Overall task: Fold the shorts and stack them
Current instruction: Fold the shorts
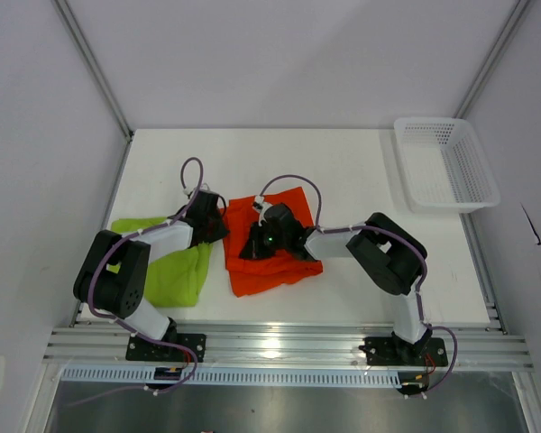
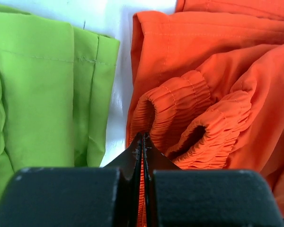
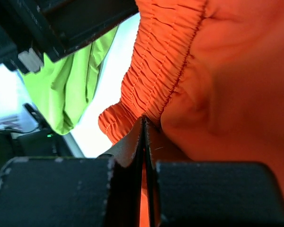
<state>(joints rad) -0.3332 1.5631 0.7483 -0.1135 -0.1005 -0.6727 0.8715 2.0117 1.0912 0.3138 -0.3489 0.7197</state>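
Note:
The orange-red shorts point(image 1: 275, 266) lie bunched in the middle of the table. The lime green shorts point(image 1: 176, 271) lie folded to their left, partly under the left arm. My left gripper point(image 1: 218, 225) is shut on the orange shorts' elastic waistband point(image 2: 175, 106) at their left edge, with cloth pinched between its jaws. My right gripper point(image 1: 252, 245) is shut on the same waistband point(image 3: 154, 80) over the shorts' middle. The green shorts also show in the left wrist view point(image 2: 42, 90) and the right wrist view point(image 3: 66, 94).
A white mesh basket point(image 1: 446, 164) stands at the back right corner of the white table point(image 1: 343, 162). Grey walls close in the back and sides. A metal rail point(image 1: 288, 347) runs along the near edge.

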